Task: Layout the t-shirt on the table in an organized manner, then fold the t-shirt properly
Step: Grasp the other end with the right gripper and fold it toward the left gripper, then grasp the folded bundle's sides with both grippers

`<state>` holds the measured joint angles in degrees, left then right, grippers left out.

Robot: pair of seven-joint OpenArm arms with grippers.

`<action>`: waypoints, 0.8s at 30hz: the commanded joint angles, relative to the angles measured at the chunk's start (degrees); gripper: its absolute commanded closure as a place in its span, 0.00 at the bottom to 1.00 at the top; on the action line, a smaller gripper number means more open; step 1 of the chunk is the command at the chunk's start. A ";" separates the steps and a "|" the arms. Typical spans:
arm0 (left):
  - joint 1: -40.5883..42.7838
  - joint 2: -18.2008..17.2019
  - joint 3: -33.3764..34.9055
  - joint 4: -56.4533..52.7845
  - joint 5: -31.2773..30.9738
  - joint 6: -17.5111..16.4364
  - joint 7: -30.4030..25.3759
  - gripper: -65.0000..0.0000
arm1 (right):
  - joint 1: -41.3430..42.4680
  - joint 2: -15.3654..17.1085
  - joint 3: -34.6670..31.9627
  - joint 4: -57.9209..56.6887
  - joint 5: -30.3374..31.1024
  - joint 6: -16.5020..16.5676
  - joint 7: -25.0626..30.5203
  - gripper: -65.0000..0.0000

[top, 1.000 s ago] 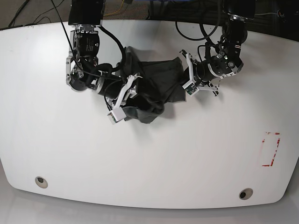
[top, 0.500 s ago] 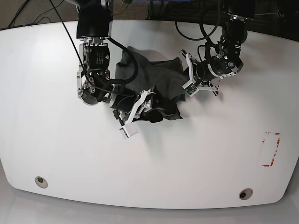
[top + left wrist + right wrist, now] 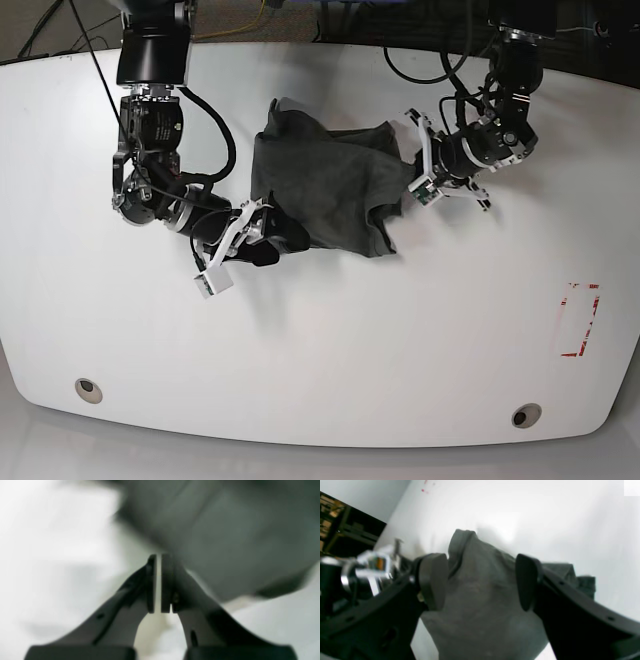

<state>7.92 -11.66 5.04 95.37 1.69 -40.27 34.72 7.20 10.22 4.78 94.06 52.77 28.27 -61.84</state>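
Still bunched up: t-shirt (image 3: 325, 195) sits far-centre on the table (image 3: 320, 340), long axis running roughly left-right, lumpy, no clear neck direction. Right gripper (image 3: 232, 252) at its near-left corner, jaws spread wide above the fabric, apparently not pinching. Left gripper (image 3: 413, 160) pinched closed at the right edge, apparently holding nothing. Probably closer call for the right arm, cloth lying just right and far of it.

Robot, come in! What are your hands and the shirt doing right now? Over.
Left hand shut, holding nothing. Right hand open above the t-shirt. Shirt bunched on the table. Nothing in the way.
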 commanded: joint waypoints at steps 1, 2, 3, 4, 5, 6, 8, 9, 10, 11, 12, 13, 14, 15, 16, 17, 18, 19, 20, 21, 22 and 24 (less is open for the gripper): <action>-0.67 -0.95 -1.65 2.87 -0.51 0.27 -1.01 0.97 | 0.93 1.69 0.02 1.02 1.60 0.26 1.67 0.37; -0.67 -1.04 -2.97 3.75 0.37 0.27 -1.01 0.97 | 0.84 2.57 0.02 1.02 1.60 0.26 1.67 0.37; -0.67 -1.04 -3.50 3.92 0.64 0.27 -1.01 0.97 | 0.75 2.84 0.10 1.02 1.60 0.26 1.67 0.38; -0.76 -1.04 -4.64 4.28 1.25 0.27 -1.01 0.97 | 0.40 3.28 0.10 1.02 1.60 0.26 1.76 0.38; -0.85 -1.04 -5.79 4.54 2.04 0.27 -1.01 0.97 | 0.31 3.63 0.10 1.02 1.60 0.26 1.76 0.38; -0.93 -1.04 -6.31 4.72 2.31 0.27 -1.01 0.97 | 0.31 3.72 0.10 1.02 1.51 0.26 1.76 0.38; -2.34 -1.04 -8.07 5.07 3.36 0.27 -1.01 0.97 | 0.23 3.89 0.10 1.19 0.55 0.26 1.76 0.38; -3.13 -1.04 -8.77 5.07 3.71 0.27 -1.01 0.97 | 0.23 3.98 0.10 1.19 -0.25 0.26 1.76 0.38; -3.66 -1.04 -9.30 5.07 3.98 0.27 -1.01 0.97 | 0.23 3.98 0.10 1.19 -0.95 0.34 1.76 0.38; -4.36 -1.04 -10.53 5.15 4.15 0.27 -1.01 0.97 | 0.14 3.98 0.10 1.19 -2.18 0.52 1.76 0.39; -4.80 -0.95 -11.41 5.42 4.15 0.27 -1.01 0.97 | 0.14 3.98 0.10 1.28 -2.97 0.52 1.76 0.40; -5.42 -0.87 -12.82 6.21 4.06 0.27 -1.01 0.97 | 0.14 3.89 0.10 1.28 -4.11 0.61 1.76 0.43; -5.68 -0.52 -13.52 6.74 4.06 0.27 -1.01 0.97 | 0.14 3.80 0.10 1.28 -4.73 0.61 1.76 0.45; -6.12 0.45 -14.40 7.35 4.06 0.27 -1.01 0.97 | 0.14 3.72 0.10 1.28 -5.78 0.61 1.84 0.47; -6.47 1.51 -15.10 7.70 4.06 0.27 -1.01 0.97 | 0.23 3.63 0.02 1.28 -6.93 0.61 1.93 0.51; -6.82 2.21 -15.28 7.97 4.06 0.27 -1.01 0.97 | 0.23 3.54 -0.07 1.28 -7.72 0.61 2.28 0.53; -7.62 3.53 -15.37 8.50 4.15 0.27 -1.01 0.97 | 0.31 3.54 -0.25 1.28 -9.21 0.61 3.34 0.59; -7.88 3.97 -15.28 8.67 4.15 0.27 -1.01 0.97 | 0.31 3.54 -0.34 1.28 -9.65 0.61 3.87 0.60; -8.14 4.85 -14.84 9.20 4.24 0.27 -1.01 0.97 | 0.40 3.45 -0.60 1.28 -10.80 0.61 4.92 0.66; -8.32 5.64 -14.05 9.55 4.24 0.27 -1.01 0.97 | 0.49 3.01 -1.13 1.28 -11.76 0.61 5.89 0.70; -8.32 5.99 -13.26 9.73 4.24 0.27 -1.01 0.97 | 0.58 2.66 -1.57 1.19 -12.55 0.61 6.59 0.74; -8.32 6.25 -10.80 10.17 4.24 0.27 -1.09 0.97 | 1.28 2.40 -2.71 1.19 -15.10 0.61 8.44 0.84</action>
<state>0.34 -5.50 -7.53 103.88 7.07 -39.57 35.05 6.63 12.88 3.25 94.13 39.05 28.47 -56.66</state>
